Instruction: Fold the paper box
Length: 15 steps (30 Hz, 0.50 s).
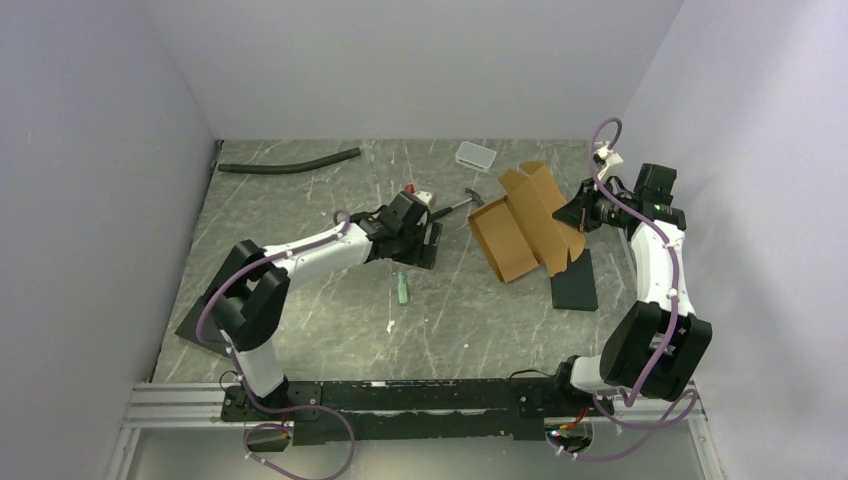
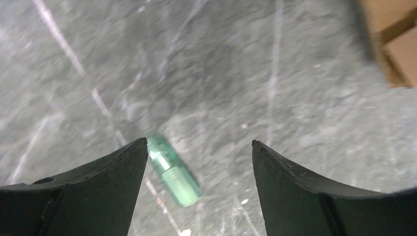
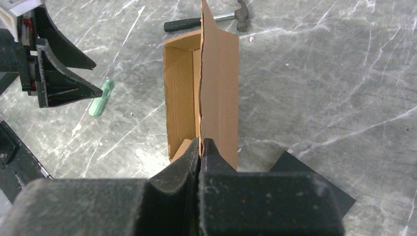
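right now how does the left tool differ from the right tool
The left tool is open and holds nothing; the right tool is shut on an upright flap of the paper box. The left tool looks down on the table, with a small green cylinder lying there; the right tool sits at the box's edge, beside a black slab. Both are black.

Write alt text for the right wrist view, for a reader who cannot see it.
The right claw pinches the upright edge of a brown cardboard box, whose open trough stands on a grey marbled table. A hammer lies beyond it, a black slab to the right, and the open left claw and a green tube to the left.
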Tool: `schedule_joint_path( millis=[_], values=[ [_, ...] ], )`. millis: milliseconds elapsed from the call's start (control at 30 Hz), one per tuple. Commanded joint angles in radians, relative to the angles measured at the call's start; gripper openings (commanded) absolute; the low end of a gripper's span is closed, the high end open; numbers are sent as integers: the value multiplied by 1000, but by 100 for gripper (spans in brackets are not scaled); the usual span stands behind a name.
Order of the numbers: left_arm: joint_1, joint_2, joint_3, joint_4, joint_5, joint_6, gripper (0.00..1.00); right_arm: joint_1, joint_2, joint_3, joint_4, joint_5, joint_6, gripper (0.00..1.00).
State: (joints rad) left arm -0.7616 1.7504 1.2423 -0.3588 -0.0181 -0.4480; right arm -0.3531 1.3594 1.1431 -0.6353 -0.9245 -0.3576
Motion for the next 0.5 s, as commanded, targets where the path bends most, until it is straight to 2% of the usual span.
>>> schedule_joint_path(
  millis=[0, 67, 200, 467],
  values=[
    [-3, 11, 56, -241, -165, -81, 81, -3, -10, 2, 35, -14, 10, 0],
    [-21, -1, 45, -304, -189, -142, 80, 3, -2, -8, 34, -30, 11, 0],
    [-54, -26, -13, -297, -148, -246, 72, 47, 25, -17, 38, -28, 21, 0],
    [-64, 107, 41, -374, -190, -319, 61, 155, 57, -28, 57, 1, 32, 0]
  ],
)
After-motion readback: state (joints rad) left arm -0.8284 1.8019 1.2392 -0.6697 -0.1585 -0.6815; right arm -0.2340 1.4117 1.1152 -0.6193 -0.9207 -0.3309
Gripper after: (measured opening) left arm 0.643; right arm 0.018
